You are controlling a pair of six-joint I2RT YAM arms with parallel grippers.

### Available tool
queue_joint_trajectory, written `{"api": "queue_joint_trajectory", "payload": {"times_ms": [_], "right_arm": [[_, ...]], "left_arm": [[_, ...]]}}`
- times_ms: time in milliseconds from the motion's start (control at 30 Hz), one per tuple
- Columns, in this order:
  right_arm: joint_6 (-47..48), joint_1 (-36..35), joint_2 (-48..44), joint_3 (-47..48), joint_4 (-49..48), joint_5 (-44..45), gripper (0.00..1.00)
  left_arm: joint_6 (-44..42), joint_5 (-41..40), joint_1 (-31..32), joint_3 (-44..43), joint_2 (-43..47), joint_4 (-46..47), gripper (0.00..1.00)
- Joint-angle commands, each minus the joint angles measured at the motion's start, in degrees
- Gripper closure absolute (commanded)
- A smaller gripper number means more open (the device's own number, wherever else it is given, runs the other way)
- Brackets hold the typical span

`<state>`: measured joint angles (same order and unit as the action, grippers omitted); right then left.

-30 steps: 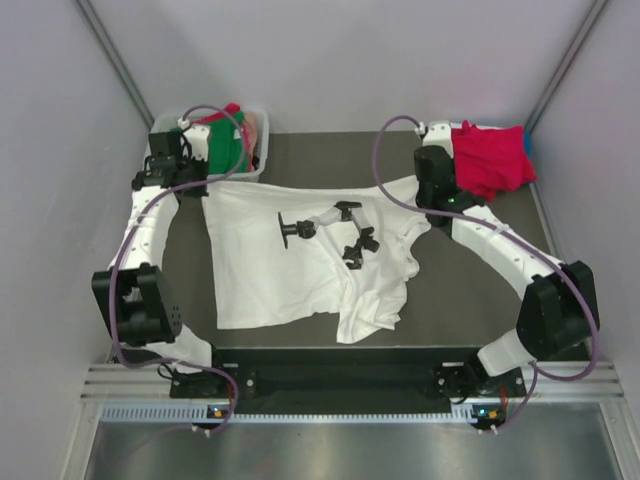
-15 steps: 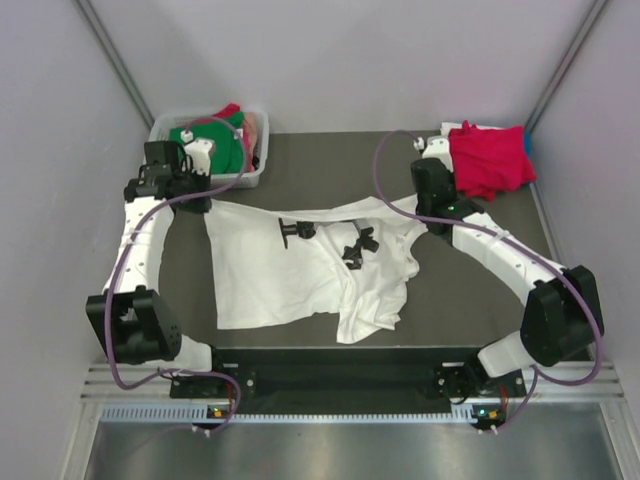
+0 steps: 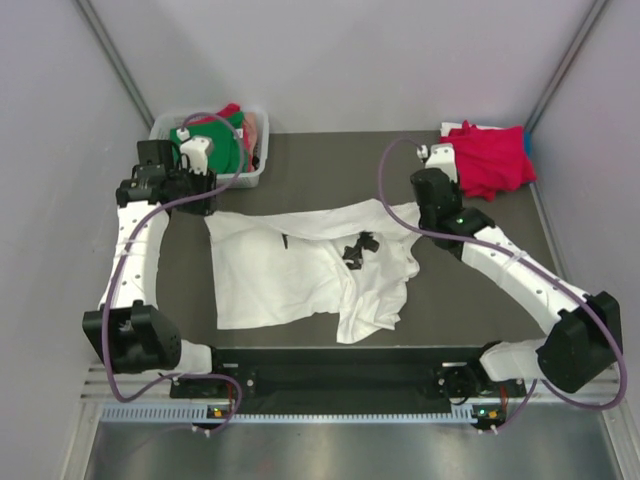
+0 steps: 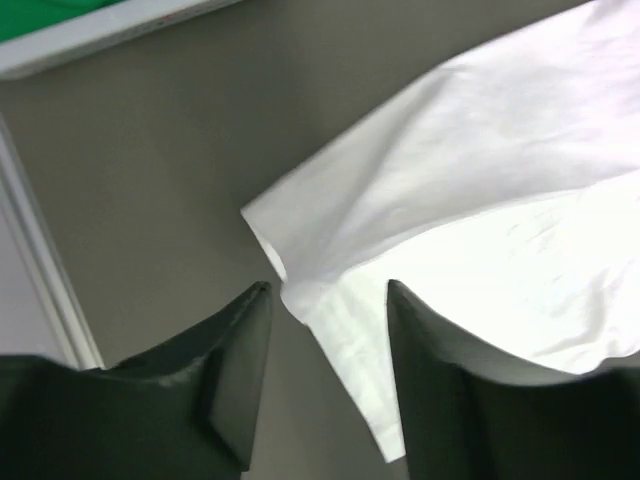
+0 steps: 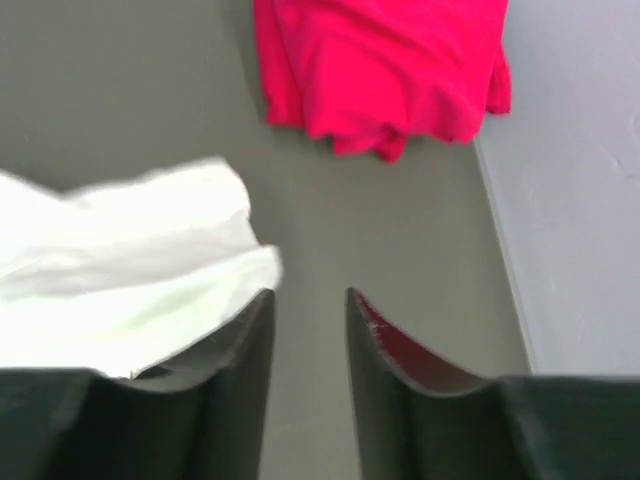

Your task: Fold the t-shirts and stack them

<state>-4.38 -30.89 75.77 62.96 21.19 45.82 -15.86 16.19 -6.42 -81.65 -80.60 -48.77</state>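
So the white t-shirt (image 3: 300, 270) is lying spread out in the middle of the dark table (image 3: 330, 160), pretty rumpled. Its far edge is bunched into a long ridge and the near right part is folded over on itself. There are a few small black marks near the middle of it, and I honestly can't tell from the overhead view if that's a print or something else. The left gripper (image 4: 328, 290) is sitting over the shirt's far left corner with its jaws apart. That corner is still in the air, just let go and dropping toward the table, and nothing is pinched. The right gripper (image 5: 308, 295) is at the shirt's far right end, jaws also parted a bit. There's only bare table between them, and the white cloth lies just off to the side of one finger, so it's not holding anything either. The red t-shirts (image 3: 490, 155) are heaped in the far right corner by the wall, well apart from the white one. The green t-shirt (image 3: 215, 145) is stuffed in the white basket (image 3: 165, 125) at the far left, with some red cloth beside it.
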Motion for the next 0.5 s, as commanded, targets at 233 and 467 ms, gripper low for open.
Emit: {"api": "queue_joint_trajectory", "payload": {"times_ms": [233,467], "right_arm": [[-1.2,-0.6,-0.5,2.2,4.2,2.2,0.00],[-4.0,-0.7,5.0,7.4,3.6,-3.7,0.00]], "left_arm": [[1.9,3.9,-0.2,-3.7,2.9,-2.6,0.13],[6.5,7.4,-0.1,-2.6,2.5,0.1,0.14]]}}
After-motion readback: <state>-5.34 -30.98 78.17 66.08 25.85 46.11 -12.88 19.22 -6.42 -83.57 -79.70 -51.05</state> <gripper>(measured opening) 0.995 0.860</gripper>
